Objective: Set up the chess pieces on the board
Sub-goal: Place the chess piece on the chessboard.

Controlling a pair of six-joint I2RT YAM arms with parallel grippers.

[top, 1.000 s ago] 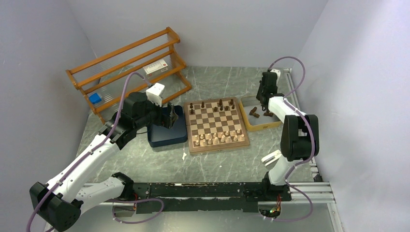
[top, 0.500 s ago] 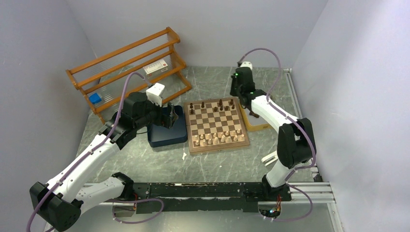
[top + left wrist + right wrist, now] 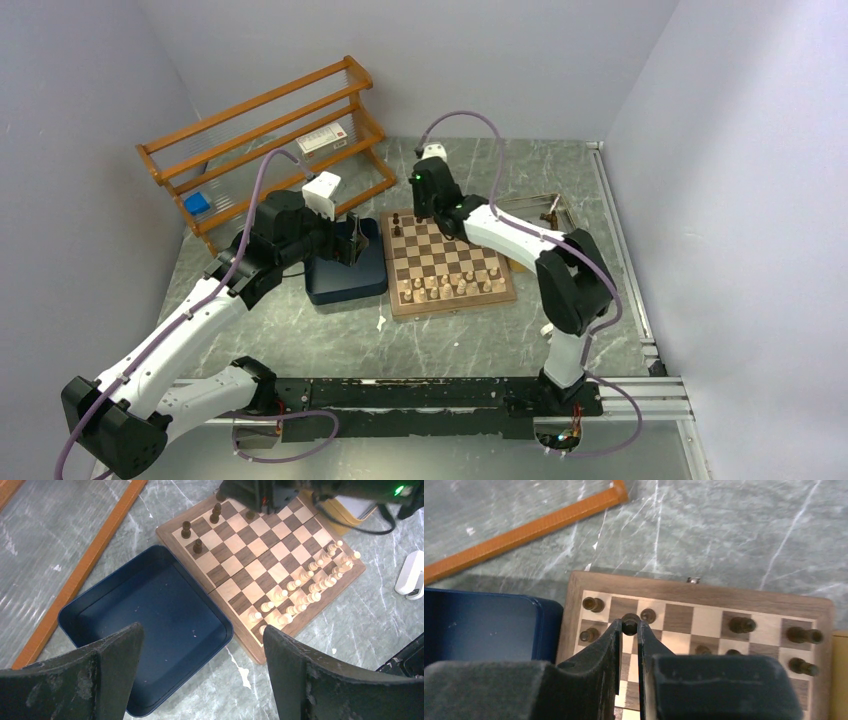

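The board (image 3: 455,308) lies mid-table. Several dark chess pieces (image 3: 742,625) stand along its far rows, and others (image 3: 186,529) stand at its far left corner. My right gripper (image 3: 630,625) is shut on the round head of one dark chess piece (image 3: 630,622) over the far-left squares, beside three standing dark pieces. Whether the piece touches the board I cannot tell. In the top view that gripper (image 3: 428,207) sits over the board's far left. My left gripper (image 3: 201,630) hangs open and empty over the blue tray (image 3: 67,622).
Pale cream chessmen (image 3: 455,287) fill the board's near rows. A yellow tray (image 3: 345,527) lies right of the board, mostly under my right arm. A wooden rack (image 3: 270,130) stands at the back left. A white object (image 3: 412,575) lies near the board's right.
My right arm has swung left from over the yellow tray to the board's far-left corner, staying shut. The left arm has not moved.
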